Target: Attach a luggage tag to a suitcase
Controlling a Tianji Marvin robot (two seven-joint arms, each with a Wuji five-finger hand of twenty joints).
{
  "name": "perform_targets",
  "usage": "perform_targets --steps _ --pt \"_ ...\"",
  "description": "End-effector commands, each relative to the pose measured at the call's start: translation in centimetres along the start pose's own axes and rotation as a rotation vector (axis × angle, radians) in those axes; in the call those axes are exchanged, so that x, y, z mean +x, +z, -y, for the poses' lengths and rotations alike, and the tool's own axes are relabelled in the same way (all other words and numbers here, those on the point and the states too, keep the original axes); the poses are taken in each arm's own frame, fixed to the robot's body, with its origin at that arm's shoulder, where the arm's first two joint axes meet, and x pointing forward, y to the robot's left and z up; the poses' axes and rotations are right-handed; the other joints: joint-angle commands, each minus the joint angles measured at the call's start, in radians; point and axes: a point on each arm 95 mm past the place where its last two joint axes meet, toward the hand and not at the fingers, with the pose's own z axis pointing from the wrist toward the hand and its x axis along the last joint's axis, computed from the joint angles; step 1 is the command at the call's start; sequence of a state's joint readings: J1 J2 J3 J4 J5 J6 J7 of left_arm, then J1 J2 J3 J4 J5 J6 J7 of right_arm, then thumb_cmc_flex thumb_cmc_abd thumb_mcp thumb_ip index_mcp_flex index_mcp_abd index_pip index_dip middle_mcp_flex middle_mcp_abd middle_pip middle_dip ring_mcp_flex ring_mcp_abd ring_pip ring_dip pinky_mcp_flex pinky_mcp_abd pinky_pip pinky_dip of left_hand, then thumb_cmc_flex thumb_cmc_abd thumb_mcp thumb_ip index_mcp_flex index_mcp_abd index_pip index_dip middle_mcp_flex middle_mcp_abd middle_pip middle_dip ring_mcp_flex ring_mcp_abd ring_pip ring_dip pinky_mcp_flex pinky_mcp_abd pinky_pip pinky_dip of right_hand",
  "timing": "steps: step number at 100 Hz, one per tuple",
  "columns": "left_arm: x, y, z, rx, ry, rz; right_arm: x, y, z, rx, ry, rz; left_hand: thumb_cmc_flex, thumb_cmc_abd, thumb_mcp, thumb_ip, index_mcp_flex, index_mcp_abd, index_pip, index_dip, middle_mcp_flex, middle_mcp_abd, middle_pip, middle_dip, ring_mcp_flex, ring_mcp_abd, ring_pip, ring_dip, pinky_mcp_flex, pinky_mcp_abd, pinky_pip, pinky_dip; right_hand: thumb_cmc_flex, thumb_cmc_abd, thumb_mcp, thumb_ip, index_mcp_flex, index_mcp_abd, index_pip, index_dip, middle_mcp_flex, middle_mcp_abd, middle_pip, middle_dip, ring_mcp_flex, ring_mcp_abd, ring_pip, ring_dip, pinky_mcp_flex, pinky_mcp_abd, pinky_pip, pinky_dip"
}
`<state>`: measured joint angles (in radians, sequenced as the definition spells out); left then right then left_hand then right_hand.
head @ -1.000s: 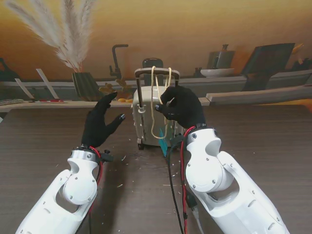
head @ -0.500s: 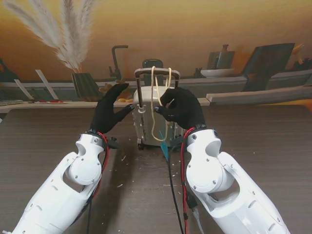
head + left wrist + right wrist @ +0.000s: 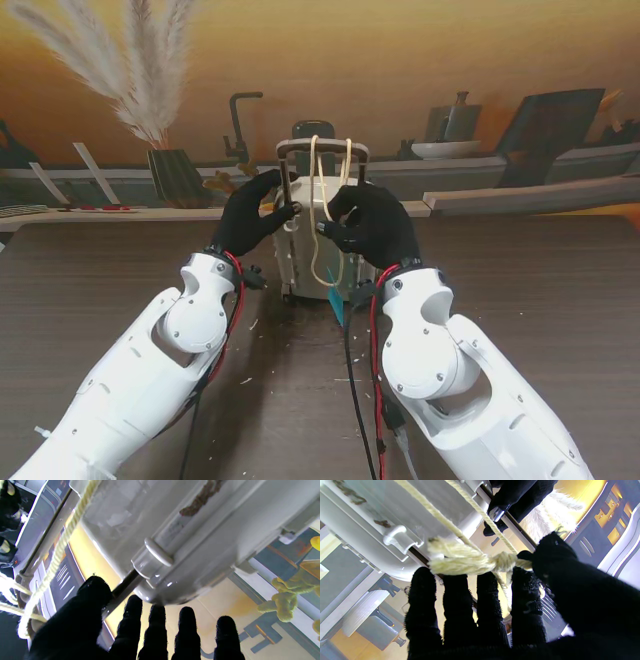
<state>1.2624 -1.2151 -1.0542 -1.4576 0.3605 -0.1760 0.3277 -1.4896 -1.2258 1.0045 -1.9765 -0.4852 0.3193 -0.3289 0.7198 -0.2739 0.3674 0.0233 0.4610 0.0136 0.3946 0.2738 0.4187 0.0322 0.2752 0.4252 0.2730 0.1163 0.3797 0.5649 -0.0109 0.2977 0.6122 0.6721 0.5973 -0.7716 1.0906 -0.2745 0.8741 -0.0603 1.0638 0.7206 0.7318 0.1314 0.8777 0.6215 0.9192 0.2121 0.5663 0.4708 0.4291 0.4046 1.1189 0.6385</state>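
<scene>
A small cream suitcase (image 3: 300, 258) (image 3: 175, 517) (image 3: 370, 510) stands upright mid-table with its pull handle (image 3: 322, 147) raised. A cream rope loop (image 3: 318, 200) (image 3: 57, 555) (image 3: 460, 560) hangs over the handle bar. A teal luggage tag (image 3: 335, 300) dangles by the case's lower right corner. My left hand (image 3: 252, 218) (image 3: 125, 630) (image 3: 515, 495) is at the handle's left post, with the post between the open thumb and fingers, not gripped. My right hand (image 3: 375, 225) (image 3: 495, 610) pinches the rope's frayed knot between thumb and forefinger in front of the case.
The dark wood table (image 3: 540, 290) ends at a printed kitchen backdrop close behind the suitcase. Pampas grass (image 3: 140, 70) stands at the back left. Black and red cables (image 3: 352, 390) run along the table between my arms, with small scraps beside them.
My left hand has moved right and away from me, from open air beside the suitcase to the handle's left post. My right hand and the rope have stayed almost still.
</scene>
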Motion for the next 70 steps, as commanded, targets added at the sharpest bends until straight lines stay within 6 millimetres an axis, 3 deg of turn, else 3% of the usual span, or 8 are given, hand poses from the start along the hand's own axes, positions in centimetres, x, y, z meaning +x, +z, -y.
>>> perform_targets --steps 1,9,14,18,31,52,55,70 --pt "0.7 0.6 -0.4 -0.018 -0.009 -0.017 -0.1 -0.2 0.1 0.018 -0.001 -0.002 0.005 0.032 -0.025 -0.026 0.03 -0.079 0.013 0.019 0.021 -0.013 0.006 0.015 0.032 -0.011 -0.013 -0.028 -0.001 -0.057 -0.018 -0.002 0.016 0.016 0.019 -0.001 -0.013 -0.026 0.001 0.031 0.006 -0.001 -0.013 -0.012 0.001 0.005 -0.013 -0.011 -0.003 -0.006 -0.013 -0.003" --pt "0.7 0.9 -0.8 -0.026 -0.014 -0.014 -0.2 -0.3 0.1 0.019 -0.001 -0.002 0.026 0.035 -0.035 -0.03 0.086 -0.097 0.075 0.059 0.065 -0.013 0.008 0.012 0.054 -0.007 -0.022 -0.039 0.007 -0.052 -0.03 -0.003 0.016 0.017 0.018 -0.002 -0.013 -0.028 0.001 0.031 0.007 0.0 -0.013 -0.012 0.002 0.005 -0.013 -0.011 -0.003 -0.005 -0.013 -0.003" --pt "0.7 1.0 -1.0 -0.027 -0.016 -0.01 -0.2 -0.3 0.1 0.022 -0.001 -0.002 0.075 0.009 -0.063 -0.043 0.136 -0.111 0.134 0.109 0.105 -0.012 0.019 0.015 0.076 -0.005 -0.017 -0.041 0.019 -0.046 -0.033 -0.001 0.016 0.018 0.018 -0.001 -0.013 -0.028 0.001 0.031 0.006 0.0 -0.013 -0.012 0.001 0.005 -0.013 -0.011 -0.004 -0.005 -0.013 -0.003" --pt "0.7 1.1 -1.1 -0.029 -0.019 -0.005 -0.3 -0.4 0.1 0.026 -0.002 -0.002 0.116 0.007 -0.111 -0.037 0.161 -0.118 0.176 0.128 0.132 -0.017 0.029 0.022 0.089 -0.002 -0.008 -0.039 0.028 -0.044 -0.03 0.005 0.017 0.018 0.018 -0.001 -0.014 -0.029 0.0 0.031 0.006 -0.002 -0.013 -0.012 0.001 0.007 -0.013 -0.011 -0.004 -0.006 -0.013 -0.003" --pt "0.8 1.2 -1.4 -0.04 -0.014 0.02 -0.6 -0.8 0.3 0.043 -0.004 0.002 0.204 0.028 -0.19 -0.034 0.234 -0.113 0.387 0.148 0.257 0.006 0.131 0.099 0.162 0.027 0.105 0.025 0.063 -0.048 0.124 0.06 0.016 0.018 0.017 -0.001 -0.014 -0.029 0.0 0.032 0.005 0.0 -0.015 -0.013 0.0 0.007 -0.014 -0.011 -0.005 -0.006 -0.013 -0.003" --pt "1.1 1.2 -1.8 -0.044 -0.002 0.049 -1.4 -1.6 1.1 0.071 -0.003 0.015 0.238 0.026 -0.2 -0.031 0.269 -0.087 0.516 0.143 0.33 0.039 0.236 0.182 0.213 0.033 0.264 0.085 0.089 -0.074 0.383 0.058 0.018 0.02 0.015 -0.001 -0.013 -0.034 -0.002 0.031 0.002 0.001 -0.02 -0.015 -0.004 0.01 -0.019 -0.013 -0.007 -0.006 -0.015 -0.004" --pt "1.1 1.2 -1.9 -0.044 0.003 0.052 -1.6 -1.7 1.2 0.074 -0.003 0.017 0.239 0.024 -0.197 -0.032 0.271 -0.086 0.54 0.136 0.339 0.045 0.245 0.191 0.22 0.031 0.288 0.084 0.094 -0.076 0.428 0.024 0.017 0.022 0.014 -0.001 -0.014 -0.035 -0.003 0.031 0.003 0.001 -0.021 -0.016 -0.004 0.009 -0.02 -0.013 -0.009 -0.005 -0.017 -0.005" --pt "1.3 1.2 -2.1 -0.041 0.015 0.054 -2.2 -2.2 1.8 0.09 -0.004 0.029 0.244 0.017 -0.192 -0.03 0.275 -0.081 0.563 0.15 0.348 0.047 0.264 0.203 0.226 0.032 0.316 0.094 0.102 -0.08 0.463 0.024 0.016 0.022 0.011 -0.001 -0.012 -0.049 -0.009 0.029 0.005 0.003 -0.036 -0.025 -0.005 0.012 -0.027 -0.016 -0.01 -0.005 -0.02 -0.007"
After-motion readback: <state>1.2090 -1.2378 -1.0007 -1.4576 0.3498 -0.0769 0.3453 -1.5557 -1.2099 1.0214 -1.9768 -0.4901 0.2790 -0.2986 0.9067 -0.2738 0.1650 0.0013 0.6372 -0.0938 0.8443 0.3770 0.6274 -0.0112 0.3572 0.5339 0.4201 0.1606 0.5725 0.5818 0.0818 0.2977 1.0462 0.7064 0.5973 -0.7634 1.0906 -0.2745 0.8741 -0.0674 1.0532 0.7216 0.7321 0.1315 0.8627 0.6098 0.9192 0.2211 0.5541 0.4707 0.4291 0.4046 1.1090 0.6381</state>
